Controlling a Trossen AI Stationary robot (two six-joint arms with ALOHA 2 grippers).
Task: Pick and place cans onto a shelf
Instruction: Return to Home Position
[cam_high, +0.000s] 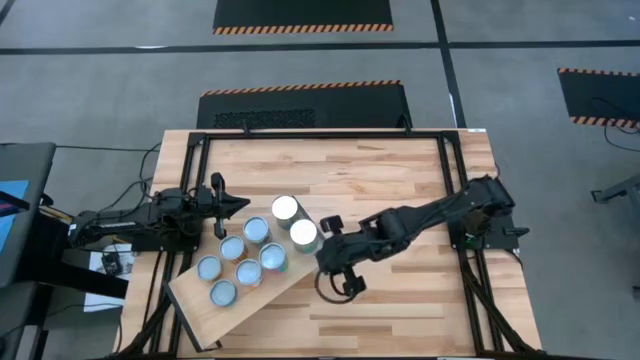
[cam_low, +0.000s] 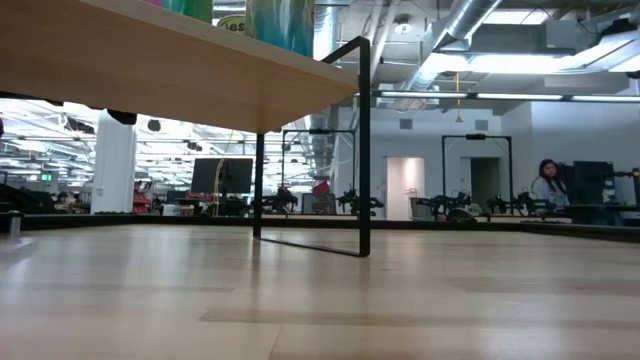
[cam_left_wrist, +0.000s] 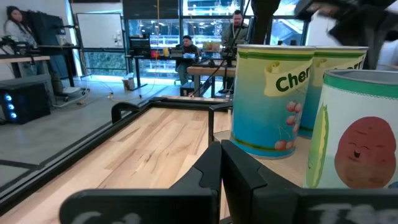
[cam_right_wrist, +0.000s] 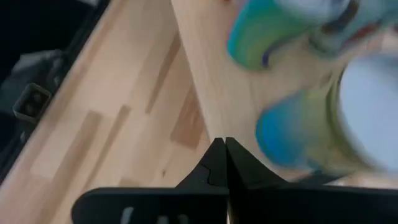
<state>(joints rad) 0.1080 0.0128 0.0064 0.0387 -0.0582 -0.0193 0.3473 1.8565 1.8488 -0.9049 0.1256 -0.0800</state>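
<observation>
Tabletop of pale wood strips, slanted plank shelf on it carrying eight cylindrical round-topped cans. Right gripper just beside shelf's long edge, fingers together, empty; left gripper at opposite side, near cherry-label can, fingers likewise together. Thin black leg frame raising shelf clear in low view, flat-looking from above.

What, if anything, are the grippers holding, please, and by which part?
Nothing is held: the left gripper and the right gripper are both shut with nothing between their fingers; the cans stand on the shelf.
</observation>
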